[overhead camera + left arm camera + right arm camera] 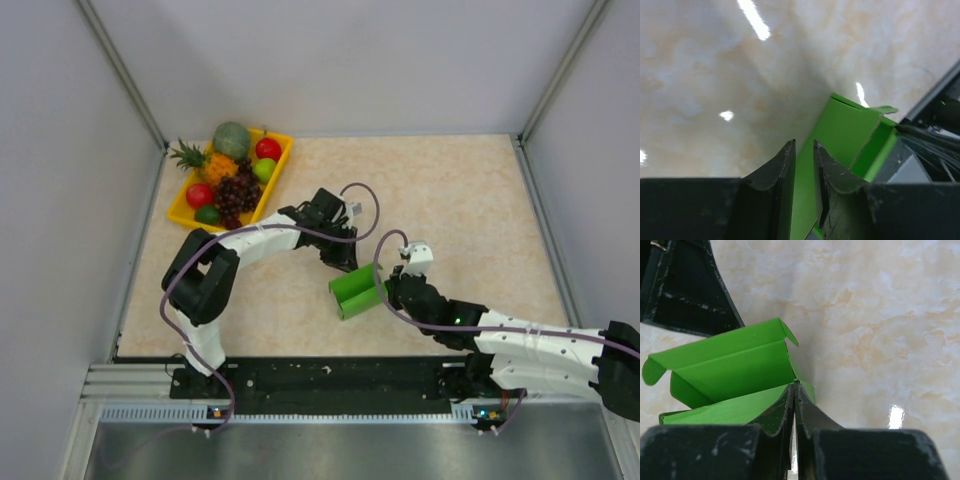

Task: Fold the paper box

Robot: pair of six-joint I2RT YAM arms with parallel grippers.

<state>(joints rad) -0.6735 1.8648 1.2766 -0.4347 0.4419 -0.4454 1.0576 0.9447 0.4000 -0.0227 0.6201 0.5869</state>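
Observation:
The bright green paper box (355, 290) is held half folded above the beige table between both arms, its walls raised and its flaps loose. My right gripper (385, 290) holds its right side. In the right wrist view the jaws of the right gripper (796, 385) are pressed together on a wall edge of the paper box (730, 365). My left gripper (345, 262) reaches the box from behind. Its jaws (804, 144) stand a narrow gap apart, with a panel of the paper box (845, 130) showing in the gap. Whether the panel touches them is unclear.
A yellow tray (278, 175) with several fruits stands at the far left of the table. Grey walls enclose the table on three sides. The black rail with the arm bases runs along the near edge. One finger of the left gripper (685, 290) shows in the right wrist view.

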